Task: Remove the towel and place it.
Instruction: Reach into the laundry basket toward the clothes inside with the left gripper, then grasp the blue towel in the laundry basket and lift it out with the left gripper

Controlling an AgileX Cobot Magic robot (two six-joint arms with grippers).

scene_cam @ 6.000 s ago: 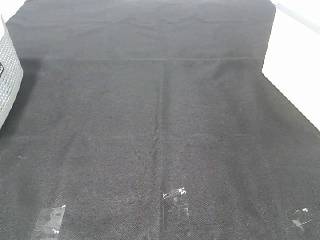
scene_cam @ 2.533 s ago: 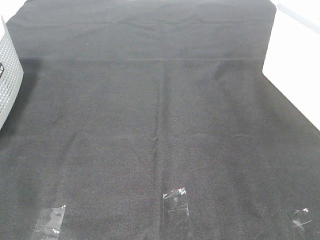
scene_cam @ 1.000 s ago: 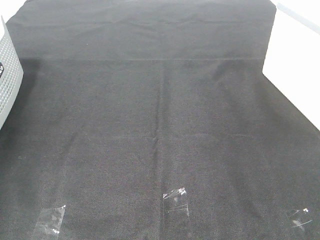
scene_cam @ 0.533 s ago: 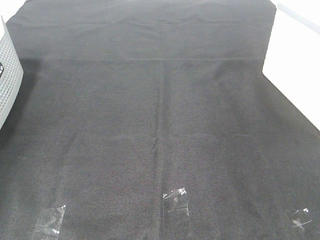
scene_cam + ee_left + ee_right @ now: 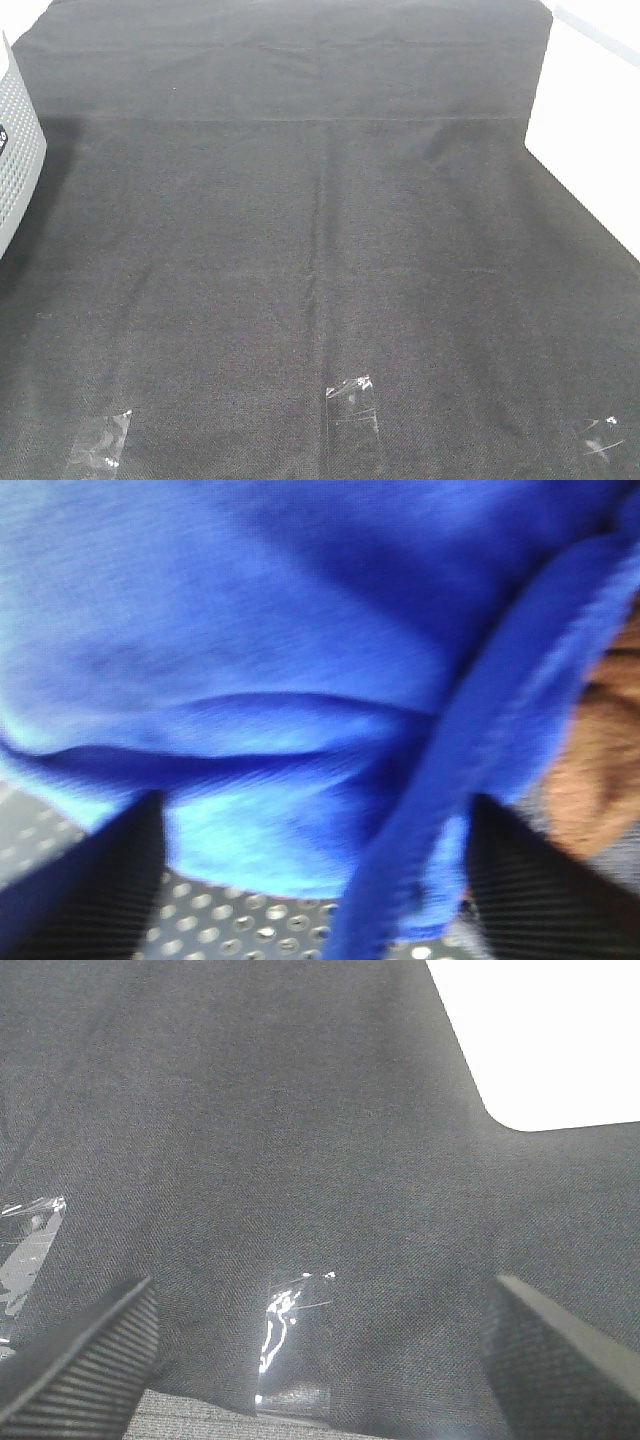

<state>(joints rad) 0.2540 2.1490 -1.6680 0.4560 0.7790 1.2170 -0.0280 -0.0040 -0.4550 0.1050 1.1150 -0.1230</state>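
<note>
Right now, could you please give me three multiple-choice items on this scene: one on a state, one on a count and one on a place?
1. How does the right tool stand?
A. Open, nothing in the gap.
B. Shut tight and empty.
C. Out of view.

2. How many pieces of clear tape lie on the black cloth in the high view?
A. One.
B. Three.
C. Five.

3. Where is the blue towel?
A. Spread flat on the black cloth.
B. Under the right tool.
C. Between the left tool's fingers, over a perforated surface.

Answers:
1 A: its fingers stand wide apart with nothing between them.
2 B: three shiny patches sit along the near edge.
3 C: only the left wrist view shows it, filling the space between the fingers.
</note>
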